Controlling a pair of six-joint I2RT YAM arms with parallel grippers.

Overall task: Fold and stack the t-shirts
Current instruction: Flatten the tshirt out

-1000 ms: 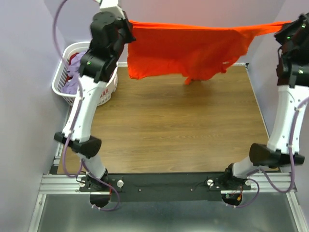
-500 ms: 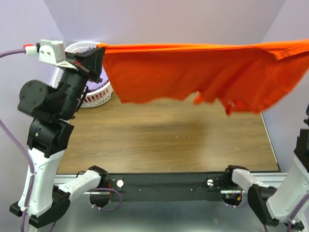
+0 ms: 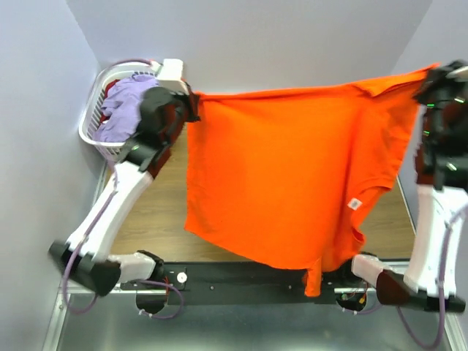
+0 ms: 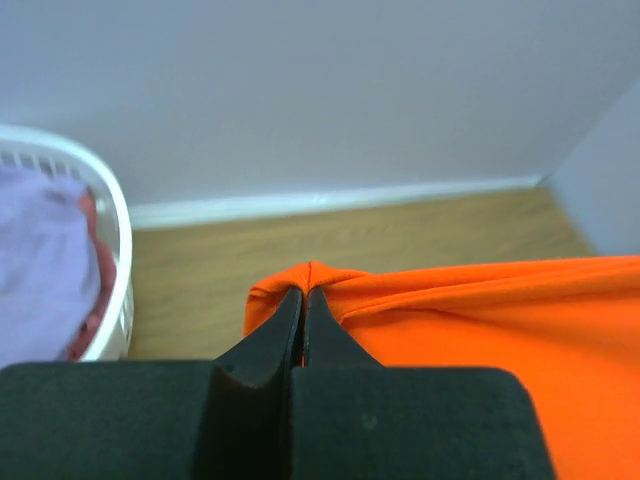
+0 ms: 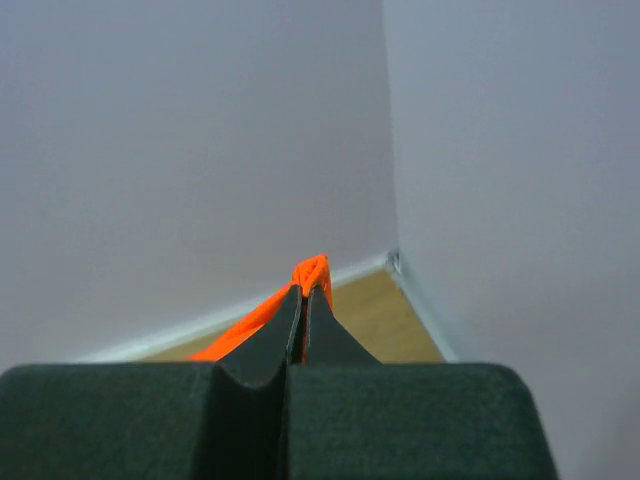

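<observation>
The bright orange t-shirt (image 3: 285, 175) hangs spread in the air between both arms, its lower end drooping over the table's near edge, its small white neck label (image 3: 355, 204) showing at the right. My left gripper (image 3: 194, 104) is shut on the shirt's top left corner (image 4: 305, 278). My right gripper (image 3: 436, 72) is shut on the top right corner (image 5: 312, 270), high by the right wall. A lavender t-shirt (image 3: 128, 102) lies in the basket at the back left.
The white slotted laundry basket (image 3: 91, 117) stands at the back left corner and also shows in the left wrist view (image 4: 118, 260). Wooden table (image 3: 157, 212) with walls behind and on both sides; black base rail (image 3: 241, 276) at the near edge.
Both arms have swung the orange shirt from a bunched band at the back into a spread sheet hanging toward the near edge. The left arm has moved down and toward the near edge.
</observation>
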